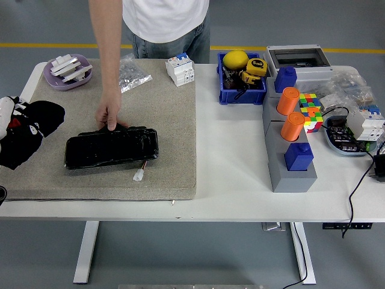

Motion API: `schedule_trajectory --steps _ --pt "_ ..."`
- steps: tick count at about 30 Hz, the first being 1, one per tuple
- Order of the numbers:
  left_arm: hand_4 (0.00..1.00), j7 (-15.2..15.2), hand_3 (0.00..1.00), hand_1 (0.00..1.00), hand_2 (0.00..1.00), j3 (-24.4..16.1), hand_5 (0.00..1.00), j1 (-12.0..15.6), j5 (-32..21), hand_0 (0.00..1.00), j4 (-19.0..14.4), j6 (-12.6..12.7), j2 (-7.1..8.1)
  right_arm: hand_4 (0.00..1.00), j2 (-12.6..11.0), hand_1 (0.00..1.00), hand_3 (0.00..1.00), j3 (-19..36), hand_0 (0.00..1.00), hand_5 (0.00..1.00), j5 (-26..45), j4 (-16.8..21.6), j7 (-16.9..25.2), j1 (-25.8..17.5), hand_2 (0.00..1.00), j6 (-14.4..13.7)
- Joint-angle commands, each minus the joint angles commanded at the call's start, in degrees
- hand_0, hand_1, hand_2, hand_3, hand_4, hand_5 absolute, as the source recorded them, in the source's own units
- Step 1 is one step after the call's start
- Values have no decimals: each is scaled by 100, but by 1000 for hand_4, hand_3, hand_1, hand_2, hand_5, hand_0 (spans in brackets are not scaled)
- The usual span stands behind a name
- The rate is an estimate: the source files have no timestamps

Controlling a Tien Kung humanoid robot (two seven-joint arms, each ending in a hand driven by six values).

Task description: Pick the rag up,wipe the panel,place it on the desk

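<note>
A: What was seen nearest the table's front edge?

B: A beige felt mat (pixel 174 120) was laid over the left half of the white table (pixel 228 162). On its near part a glossy black panel (pixel 112 147) was stretched out lengthwise, and a small white connector (pixel 139 176) on a red lead was lying just at the panel's five o'clock.

A: And the rag?

B: A black rag (pixel 27 137) was found at the panel's nine o'clock, at the mat's left edge, bunched in the robot's left hand (pixel 8 118). The fingers were closed around the cloth, though most of them were hidden by it. The right hand was not shown.

A: Was the panel touched by anything?

B: Its far edge, at about twelve o'clock, was pressed by a person's hand (pixel 110 114), fingertips down; the arm was reaching down from the table's far side.

A: What was placed farther back?

B: A lilac dish (pixel 67 73) of white parts was set at the mat's far left corner, a clear bag of small parts (pixel 130 73) beside the arm, and a white circuit breaker (pixel 180 68) at the mat's far right corner. At the panel's two o'clock, off the mat, a blue bin (pixel 242 90) was holding a yellow tape measure (pixel 254 68). Farther right, a grey block (pixel 287 168) carrying orange cylinders (pixel 287 100) and blue blocks (pixel 299 156) was seen, with a colour cube (pixel 309 111) just beside it.
</note>
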Motion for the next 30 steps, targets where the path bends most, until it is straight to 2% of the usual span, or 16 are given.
schedule_trajectory --steps 9,20,24,30 --pt "176 77 439 145 491 3 2 396 -204 213 -548 324 -301 998 -15 269 629 129 716 579 -99 0 -46 -8 630 -18" --pt "170 66 444 140 495 129 2 747 -331 204 -630 630 -563 998 -18 269 630 167 716 582 -144 0 -46 -45 630 -14" --pt "170 35 444 140 495 227 2 754 -404 204 -613 664 -594 998 -18 269 630 178 716 582 -155 0 -52 -60 630 -13" --pt "170 30 446 140 496 524 2 611 -531 200 -587 693 -587 998 -23 269 630 181 716 584 -181 0 -45 -39 630 -17"
